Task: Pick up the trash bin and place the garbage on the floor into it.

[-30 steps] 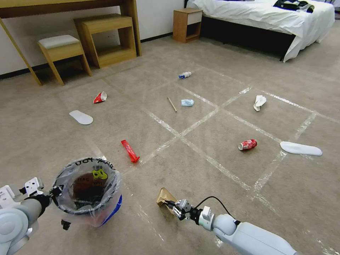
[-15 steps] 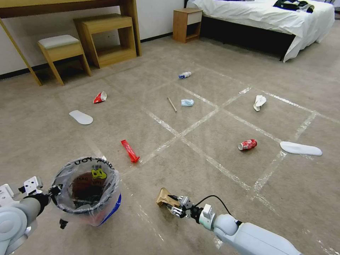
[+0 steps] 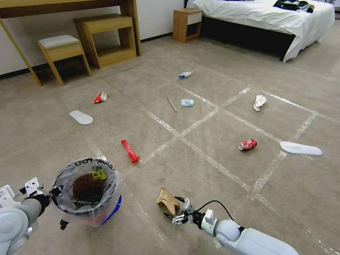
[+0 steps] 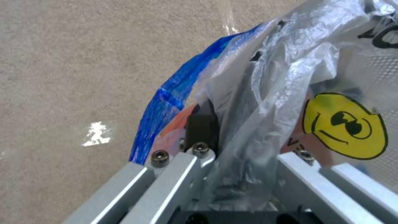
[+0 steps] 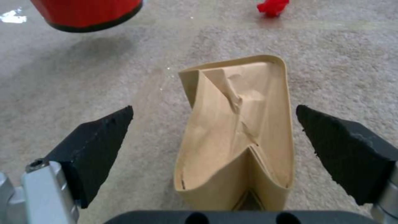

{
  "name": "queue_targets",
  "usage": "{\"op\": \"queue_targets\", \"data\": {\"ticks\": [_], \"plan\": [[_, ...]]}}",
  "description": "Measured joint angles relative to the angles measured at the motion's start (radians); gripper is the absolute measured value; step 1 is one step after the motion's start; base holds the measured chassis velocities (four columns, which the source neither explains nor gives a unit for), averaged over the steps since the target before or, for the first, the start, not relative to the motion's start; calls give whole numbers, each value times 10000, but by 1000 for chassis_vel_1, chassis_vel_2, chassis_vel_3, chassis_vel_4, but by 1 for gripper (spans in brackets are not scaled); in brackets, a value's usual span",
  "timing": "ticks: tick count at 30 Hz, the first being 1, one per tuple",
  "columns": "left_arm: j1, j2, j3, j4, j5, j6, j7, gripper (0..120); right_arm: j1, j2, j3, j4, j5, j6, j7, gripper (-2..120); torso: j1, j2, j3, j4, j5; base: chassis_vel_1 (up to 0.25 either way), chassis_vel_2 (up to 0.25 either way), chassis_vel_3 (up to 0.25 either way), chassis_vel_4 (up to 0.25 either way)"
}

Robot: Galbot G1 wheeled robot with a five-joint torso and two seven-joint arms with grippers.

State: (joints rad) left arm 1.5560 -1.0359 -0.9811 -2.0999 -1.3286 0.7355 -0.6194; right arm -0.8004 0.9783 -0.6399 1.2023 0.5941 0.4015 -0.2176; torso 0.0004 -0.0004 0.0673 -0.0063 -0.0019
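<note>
The left gripper (image 3: 53,193) is pinching the rim of the bin (image 3: 86,191) at the lower left of the head view, so the pick-up part seems done, and I cannot tell if any litter is inside yet. At the lower centre the right gripper (image 3: 173,215) is spread wide around the paper bag (image 3: 167,200), not yet closing on it. About 9 more pieces are lying on the floor (image 3: 212,177), such as the wrapper (image 3: 130,151), can (image 3: 247,144) and tissue (image 3: 259,102).

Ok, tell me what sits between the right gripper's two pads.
The brown paper bag lies on the carpet inside the open right gripper; in the right wrist view, bare gaps separate it from each pad.
</note>
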Motion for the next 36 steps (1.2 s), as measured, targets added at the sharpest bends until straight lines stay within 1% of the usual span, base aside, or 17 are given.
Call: {"op": "queue_targets", "data": {"ticks": [11,21,36], "plan": [[-19,-25,76,-6,53,0,22,0,24,304,195,-721,-183,28,94,100,0,0,0,0,0,0,0,0,0],[-4,-50,119,-27,110,0,50,0,-80,649,242,-1216,-101,23,-60,100,0,0,0,0,0,0,0,0,0],[-1,-84,162,-92,151,0,72,0,170,711,-63,-841,44,-61,-86,100,0,0,-1,0,0,0,0,0,0]]}}
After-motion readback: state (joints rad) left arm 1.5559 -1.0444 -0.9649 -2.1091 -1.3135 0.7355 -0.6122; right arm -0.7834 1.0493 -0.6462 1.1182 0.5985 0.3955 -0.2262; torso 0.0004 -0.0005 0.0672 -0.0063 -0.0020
